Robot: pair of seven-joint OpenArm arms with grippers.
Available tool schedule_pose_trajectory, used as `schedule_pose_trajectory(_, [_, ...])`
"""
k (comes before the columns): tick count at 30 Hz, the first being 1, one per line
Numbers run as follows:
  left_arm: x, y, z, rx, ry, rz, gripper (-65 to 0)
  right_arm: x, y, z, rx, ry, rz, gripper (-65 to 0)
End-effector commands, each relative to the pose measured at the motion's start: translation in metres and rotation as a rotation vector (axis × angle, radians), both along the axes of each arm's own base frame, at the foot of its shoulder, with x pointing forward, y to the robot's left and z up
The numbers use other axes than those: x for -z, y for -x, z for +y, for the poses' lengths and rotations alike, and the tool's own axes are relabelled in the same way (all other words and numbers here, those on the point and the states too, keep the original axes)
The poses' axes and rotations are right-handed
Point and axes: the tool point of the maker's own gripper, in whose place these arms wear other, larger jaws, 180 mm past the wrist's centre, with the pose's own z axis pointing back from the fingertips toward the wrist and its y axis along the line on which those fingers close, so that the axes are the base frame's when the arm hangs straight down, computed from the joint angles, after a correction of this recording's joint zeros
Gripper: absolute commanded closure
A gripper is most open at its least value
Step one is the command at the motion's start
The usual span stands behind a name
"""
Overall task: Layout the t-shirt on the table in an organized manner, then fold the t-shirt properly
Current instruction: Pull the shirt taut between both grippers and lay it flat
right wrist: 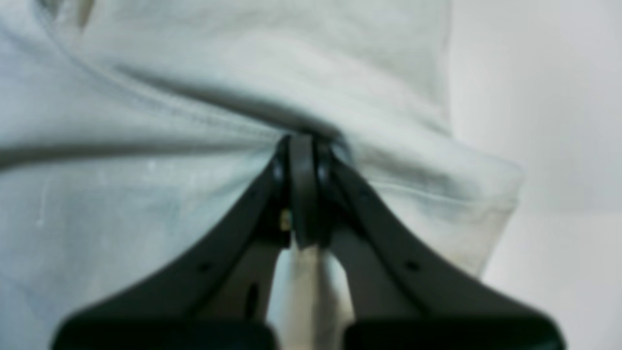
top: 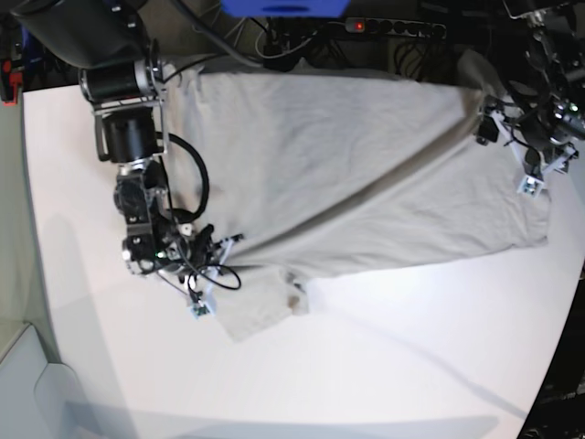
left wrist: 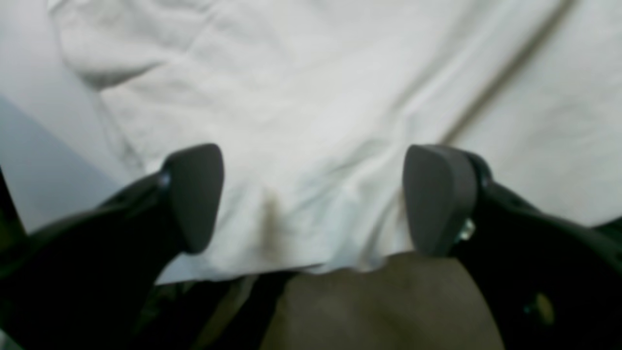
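The t-shirt lies spread across the white table, with one sleeve bunched toward the front left. My right gripper is shut on a fold of the t-shirt near that sleeve; in the base view the right gripper sits at the shirt's left edge. Over the shirt's right end my left gripper stands wide open, pads apart, with nothing between them. The cloth lies well beneath it. In the base view the left arm hovers by the table's right edge.
A power strip with a red light, cables and a blue object sit behind the table's far edge. The right arm's base stands at the back left. The table's right edge runs close to the left arm.
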Motion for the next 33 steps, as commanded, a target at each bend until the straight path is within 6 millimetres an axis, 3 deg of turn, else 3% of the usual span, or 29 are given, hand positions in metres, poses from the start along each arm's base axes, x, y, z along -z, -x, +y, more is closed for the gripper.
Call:
schedule_pose_trajectory(1, [-0.006,0.001,0.018,-0.039,-0.023,-0.011,-56.3,-0.003,-0.003,-0.019,0.034,0.066,0.016,0.0])
schedule_pose_trajectory(6, [0.008,0.017,0.041,-0.143,0.004,0.024,-56.3,-0.015,-0.016,-0.028,0.041,0.076,-0.026,0.0])
schedule_pose_trajectory(12, [0.017,0.008,0.045,-0.168,0.049,0.006,-56.3,-0.012,-0.019,-0.028,0.045,0.071,-0.017,0.0])
schedule_pose_trajectory(23, [0.046,-0.042,0.024,-0.16,0.182,0.0,-56.3,-0.002,-0.014,-0.031,0.053,0.071,0.014,0.0])
schedule_pose_trajectory(33, [0.013,-0.101,0.073,-0.177,0.019,-0.065,-56.3,-0.01,-0.024,-0.051,0.069,0.084,-0.047,0.0])
